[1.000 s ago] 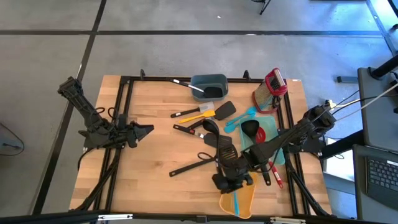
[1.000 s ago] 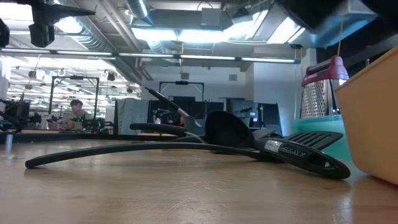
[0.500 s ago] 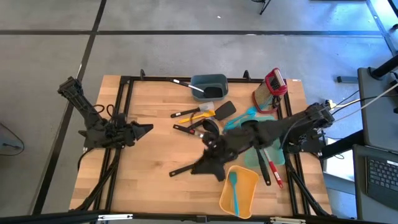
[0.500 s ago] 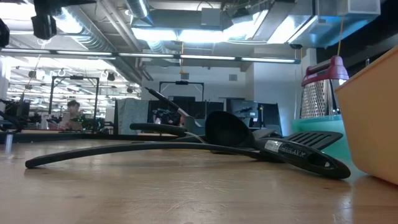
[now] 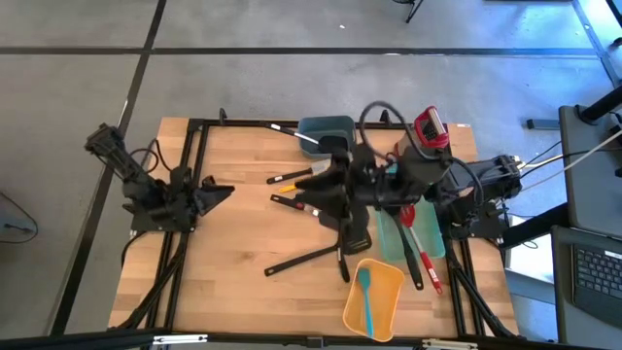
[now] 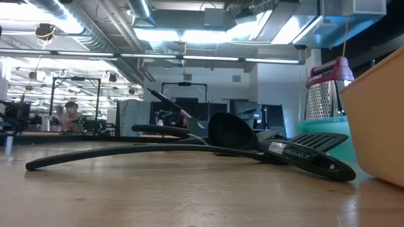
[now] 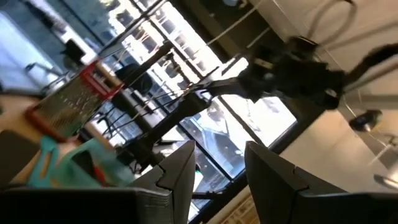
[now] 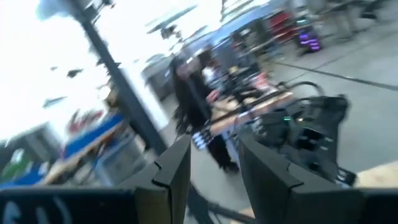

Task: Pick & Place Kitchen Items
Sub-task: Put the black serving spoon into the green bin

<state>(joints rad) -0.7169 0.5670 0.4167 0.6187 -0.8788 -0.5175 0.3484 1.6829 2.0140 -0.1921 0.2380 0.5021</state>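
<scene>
Lying in the yellow bin, a teal spatula.

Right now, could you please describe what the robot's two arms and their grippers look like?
Both arms are dark, nearly black, with jointed segments. The left gripper ends in two flat, angular dark fingers. The right gripper has the same blocky dark pair. A black cable loops above the right arm.

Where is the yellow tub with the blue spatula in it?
In the high view the yellow tub sits at the table's near edge on the right arm's side, just below the black turner.
</scene>
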